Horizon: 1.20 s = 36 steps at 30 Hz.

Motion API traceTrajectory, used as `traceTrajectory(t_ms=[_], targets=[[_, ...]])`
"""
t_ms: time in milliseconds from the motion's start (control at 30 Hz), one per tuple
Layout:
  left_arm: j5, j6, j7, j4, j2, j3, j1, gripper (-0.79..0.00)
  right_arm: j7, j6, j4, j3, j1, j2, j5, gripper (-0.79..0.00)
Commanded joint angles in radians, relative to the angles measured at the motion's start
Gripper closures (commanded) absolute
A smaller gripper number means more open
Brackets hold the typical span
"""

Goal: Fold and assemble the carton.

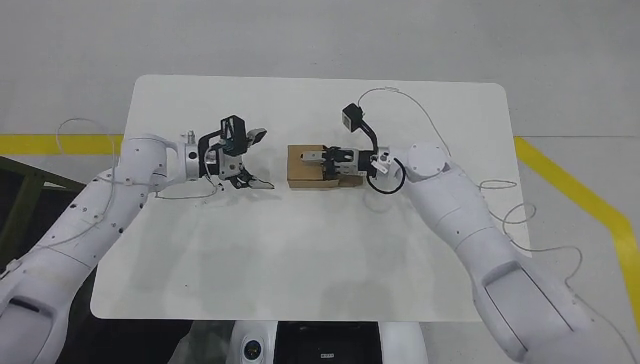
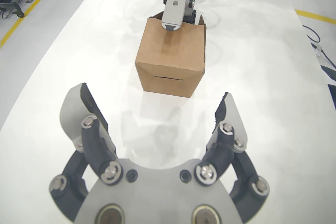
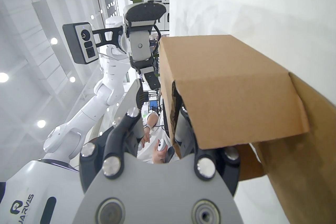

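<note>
A brown carton [image 1: 308, 167] lies on its side at the middle of the white table [image 1: 320, 264]. In the left wrist view the carton [image 2: 172, 57] turns its closed, tucked end toward my left gripper [image 2: 155, 93], which stands open and empty a short way off. My right gripper [image 1: 327, 155] is at the carton's other, open end. One of its fingers [image 2: 173, 12] lies over the upper wall and the other is inside. In the right wrist view a narrow gap shows between the outer finger [image 3: 139, 93] and the carton [image 3: 228, 78]. Loose flaps [image 3: 302, 151] hang open there.
A thin white cable [image 1: 425, 109] loops over the table's far right part behind the right arm. Another cable [image 1: 75, 129] trails off the table's left edge. Bare table lies in front of and behind the carton.
</note>
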<state>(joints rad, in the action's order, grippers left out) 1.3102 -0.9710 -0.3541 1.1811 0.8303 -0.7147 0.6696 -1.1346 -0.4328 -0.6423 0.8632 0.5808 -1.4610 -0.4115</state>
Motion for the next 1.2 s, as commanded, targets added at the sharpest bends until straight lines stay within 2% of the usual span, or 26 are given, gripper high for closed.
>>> traceTrajectory(t_ms=[0,67,333,633,733,867,900,1167], targets=[[0.024,0.006,-0.018,0.001,0.005,0.005,0.001,-0.785,-0.008,-0.002,-0.006,0.006,-0.003,0.005,0.013,-0.302],[0.041,0.007,-0.034,0.003,0.010,0.008,0.001,-0.785,-0.030,0.002,-0.014,0.013,-0.004,0.013,0.029,-0.323],[0.070,0.005,-0.049,0.013,0.030,0.019,-0.005,-0.785,-0.052,0.015,-0.062,0.067,0.034,0.048,0.055,-0.308],[0.079,-0.006,-0.043,0.000,0.049,0.020,-0.012,-0.785,-0.057,0.047,-0.210,0.162,0.082,0.108,0.145,-0.314],[0.078,-0.009,-0.040,-0.004,0.054,0.018,-0.011,-0.785,-0.065,0.072,-0.278,0.201,0.105,0.132,0.189,-0.268],[0.075,-0.012,-0.033,-0.010,0.061,0.015,-0.010,-0.785,-0.085,0.127,-0.378,0.248,0.144,0.160,0.237,-0.022],[0.074,-0.012,-0.031,-0.010,0.062,0.014,-0.010,-0.785,-0.092,0.141,-0.402,0.257,0.157,0.166,0.249,0.000],[0.045,0.013,0.001,-0.014,0.076,0.004,-0.002,-0.785,-0.098,0.246,-0.546,0.303,0.243,0.205,0.368,0.000]])
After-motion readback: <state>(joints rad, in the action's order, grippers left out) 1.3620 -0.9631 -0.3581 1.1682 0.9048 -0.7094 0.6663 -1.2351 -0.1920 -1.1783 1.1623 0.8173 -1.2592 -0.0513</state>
